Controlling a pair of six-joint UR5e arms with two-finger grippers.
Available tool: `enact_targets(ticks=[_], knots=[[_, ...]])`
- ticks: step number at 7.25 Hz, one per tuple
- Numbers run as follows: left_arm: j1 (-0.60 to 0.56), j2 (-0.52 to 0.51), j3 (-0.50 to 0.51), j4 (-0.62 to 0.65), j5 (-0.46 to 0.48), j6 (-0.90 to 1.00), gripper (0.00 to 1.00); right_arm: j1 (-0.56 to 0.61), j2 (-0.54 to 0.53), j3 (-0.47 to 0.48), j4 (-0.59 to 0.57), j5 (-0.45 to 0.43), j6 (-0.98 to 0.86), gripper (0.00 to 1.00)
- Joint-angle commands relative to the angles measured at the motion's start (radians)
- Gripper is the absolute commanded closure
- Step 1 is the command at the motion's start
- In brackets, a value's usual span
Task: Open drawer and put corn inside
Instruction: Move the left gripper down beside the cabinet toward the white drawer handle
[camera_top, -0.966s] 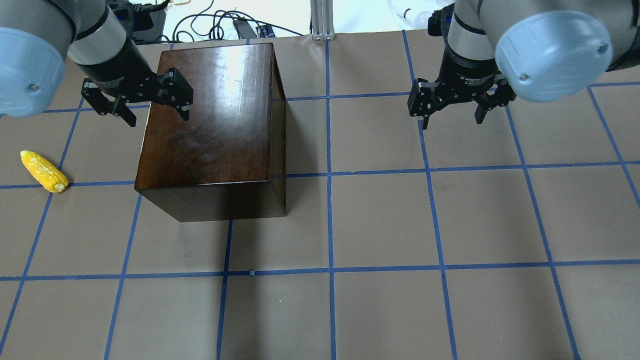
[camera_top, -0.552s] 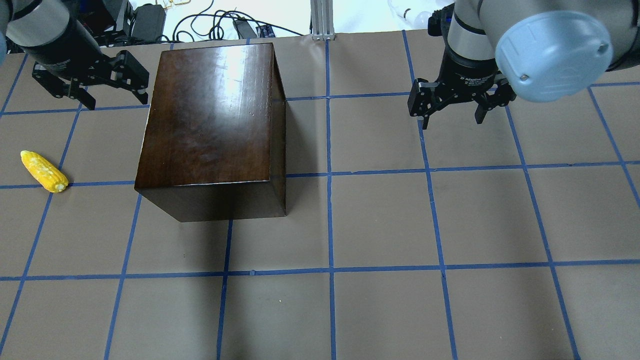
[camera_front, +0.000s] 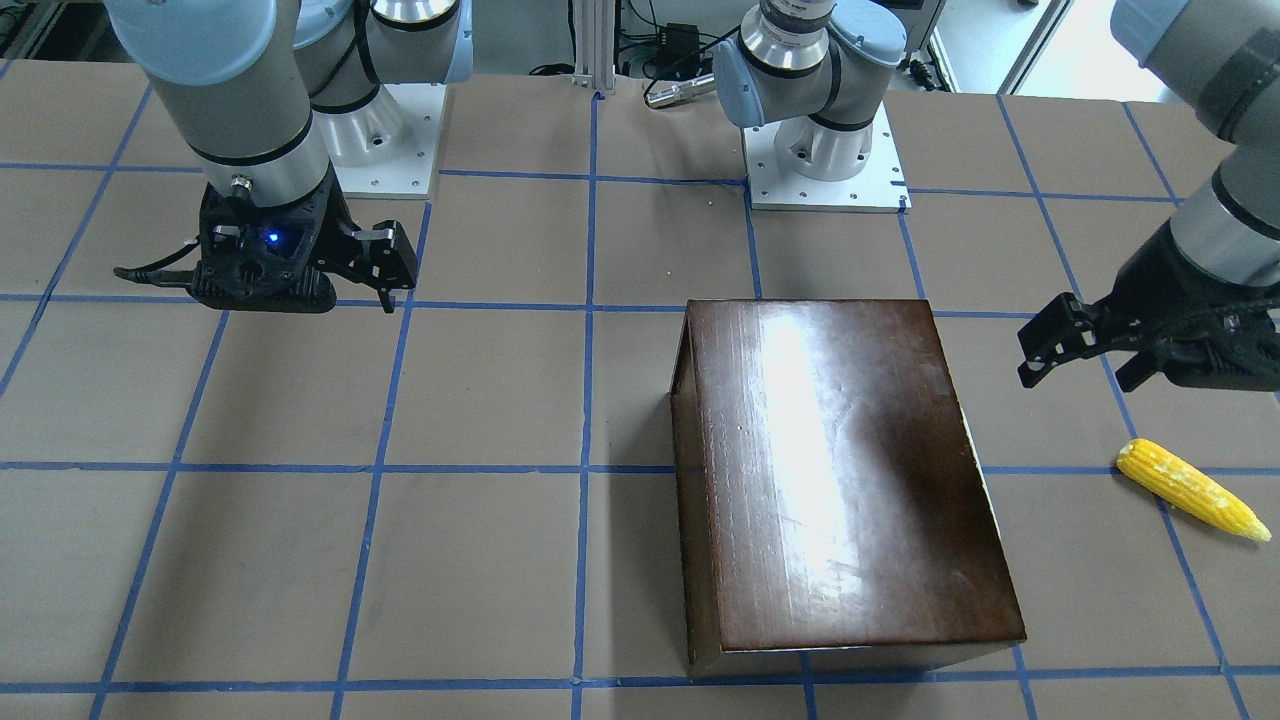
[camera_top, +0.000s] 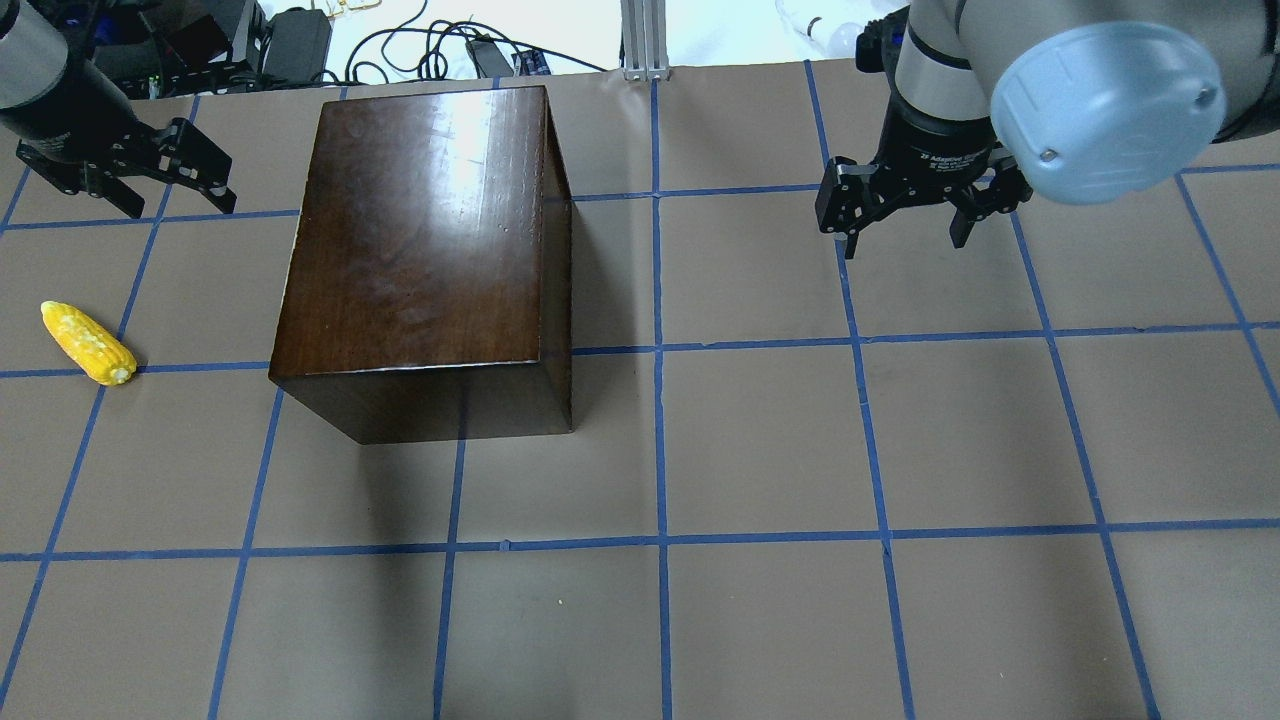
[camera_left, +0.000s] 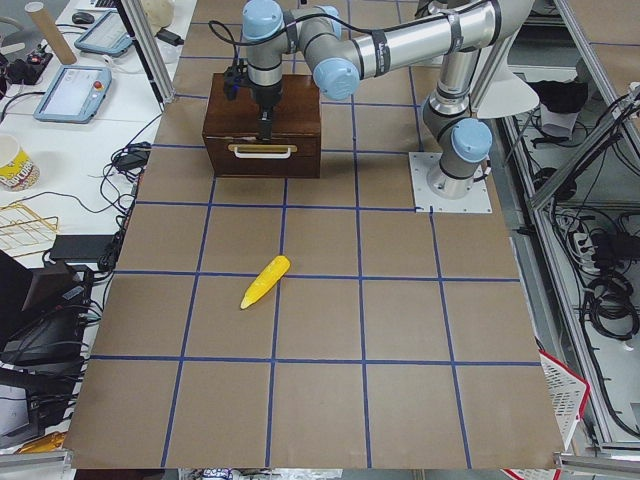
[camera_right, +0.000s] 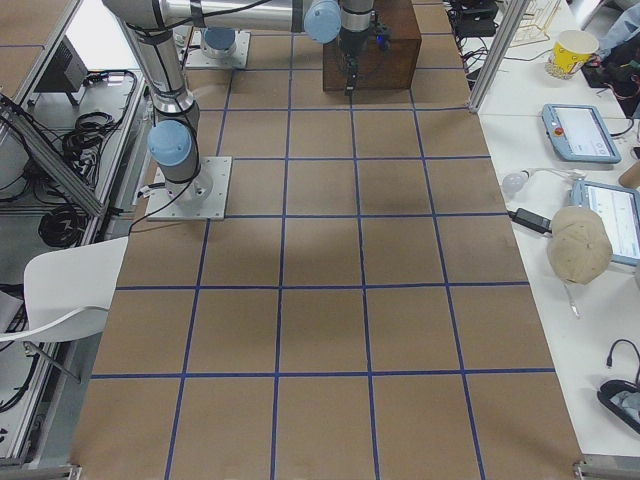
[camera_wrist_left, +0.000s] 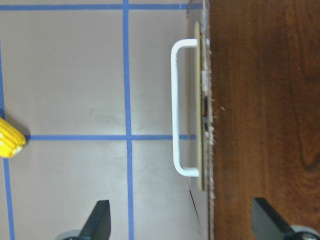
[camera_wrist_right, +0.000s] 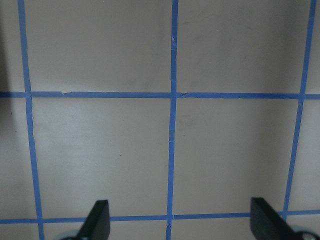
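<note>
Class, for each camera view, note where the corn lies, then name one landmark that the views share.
Front-facing: corn near right edge, right of the box.
Overhead: corn at far left, left of the box.
Exterior left: corn near centre, below the box.
Exterior right: not visible.
Left wrist: one end of corn at left edge.
Right wrist: not in it.
Shared landmark: the box.

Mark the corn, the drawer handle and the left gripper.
corn (camera_top: 88, 343), overhead exterior view, middle of the cob.
drawer handle (camera_wrist_left: 174, 110), left wrist view, long white bar.
left gripper (camera_top: 180, 203), overhead exterior view, midway between its fingertips.
</note>
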Motion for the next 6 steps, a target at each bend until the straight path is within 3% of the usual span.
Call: enact_targets(ticks=[1,3,5,6], knots=[[0.103,-0.056,0.001,0.017,-0.131,0.107,0.0,0.0,0.0,0.0,0.0,0.0,0.0,0.0],[0.131,-0.114,0.001,0.023,-0.143,0.169,0.0,0.0,0.0,0.0,0.0,0.0,0.0,0.0],[0.128,-0.162,-0.008,0.032,-0.256,0.158,0.0,0.0,0.0,0.0,0.0,0.0,0.0,0.0],[0.128,-0.178,-0.009,0.038,-0.26,0.164,0.0,0.0,0.0,0.0,0.0,0.0,0.0,0.0]])
